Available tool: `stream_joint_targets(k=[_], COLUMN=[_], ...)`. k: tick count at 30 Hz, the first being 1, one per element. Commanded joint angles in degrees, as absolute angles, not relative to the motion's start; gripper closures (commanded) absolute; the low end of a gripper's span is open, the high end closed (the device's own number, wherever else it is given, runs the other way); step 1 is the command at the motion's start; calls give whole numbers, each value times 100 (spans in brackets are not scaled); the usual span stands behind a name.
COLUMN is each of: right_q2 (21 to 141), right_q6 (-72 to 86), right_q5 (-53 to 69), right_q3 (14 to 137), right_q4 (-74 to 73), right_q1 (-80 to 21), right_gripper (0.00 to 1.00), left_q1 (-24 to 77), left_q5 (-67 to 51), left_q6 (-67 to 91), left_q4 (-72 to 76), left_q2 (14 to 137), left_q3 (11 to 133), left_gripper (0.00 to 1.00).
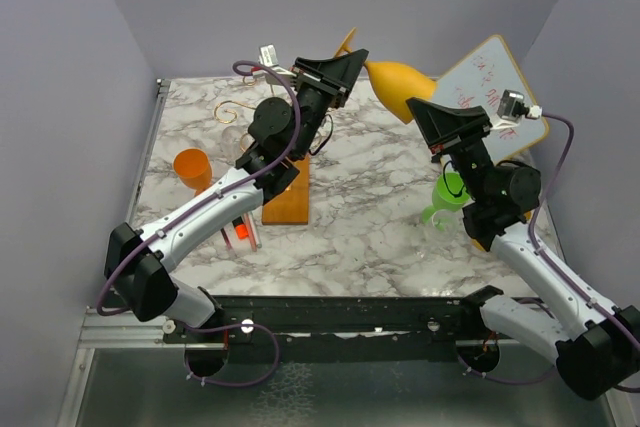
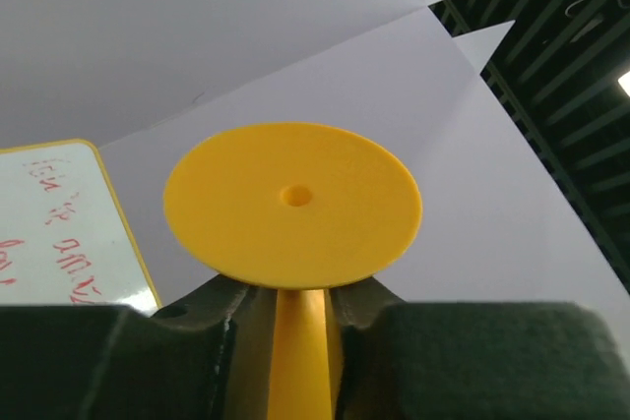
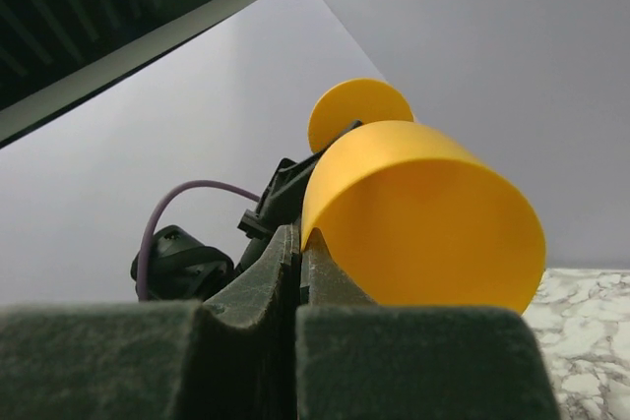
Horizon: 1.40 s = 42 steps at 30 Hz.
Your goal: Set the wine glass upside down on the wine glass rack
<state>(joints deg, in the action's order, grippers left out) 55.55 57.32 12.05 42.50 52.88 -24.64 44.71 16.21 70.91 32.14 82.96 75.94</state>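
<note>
A yellow-orange plastic wine glass (image 1: 400, 79) hangs on its side in the air over the back of the table. My left gripper (image 1: 350, 62) is shut on its stem (image 2: 295, 341), just under the round foot (image 2: 292, 206). My right gripper (image 1: 415, 107) is shut on the bowl's rim, whose thin wall is pinched between its fingertips (image 3: 300, 238); the bowl (image 3: 423, 213) is right of the middle in the right wrist view. The wine glass rack (image 1: 235, 112) shows gold wire curls and an orange-brown wooden base (image 1: 288, 202) beneath my left arm.
An orange cup (image 1: 192, 167) stands left of the rack. A red marker (image 1: 240, 232) lies near the base. A green plastic piece (image 1: 450, 195) sits under my right arm. A whiteboard (image 1: 495, 87) leans at the back right. Purple walls close in the table.
</note>
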Motion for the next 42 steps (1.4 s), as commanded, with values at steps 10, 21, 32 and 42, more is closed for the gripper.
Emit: stream_joint_targets(k=[10,21,32,42], right_q2=[5257,4617,3720,3488], right_q6=[5434,5289,4580,3828], right_q5=[1435,934,-125,-350], right_q3=[4327,4295,4942,5965], right_q4=[4655,3717,1112,-67], right_q1=[-2470,-2470,-2470,-2470], right_gripper=[91,27,15,15], left_q1=[4447,4430,4430,4429], left_q5=[1723,1313,545,-791], left_q6=[6598,5432,3786,2083], left_q4=[3550,3595,3577,3388], left_q2=[8376,8358,8243,8161], left_q3=[7826,7974,8023,7820], left_gripper=[100,100,100,100])
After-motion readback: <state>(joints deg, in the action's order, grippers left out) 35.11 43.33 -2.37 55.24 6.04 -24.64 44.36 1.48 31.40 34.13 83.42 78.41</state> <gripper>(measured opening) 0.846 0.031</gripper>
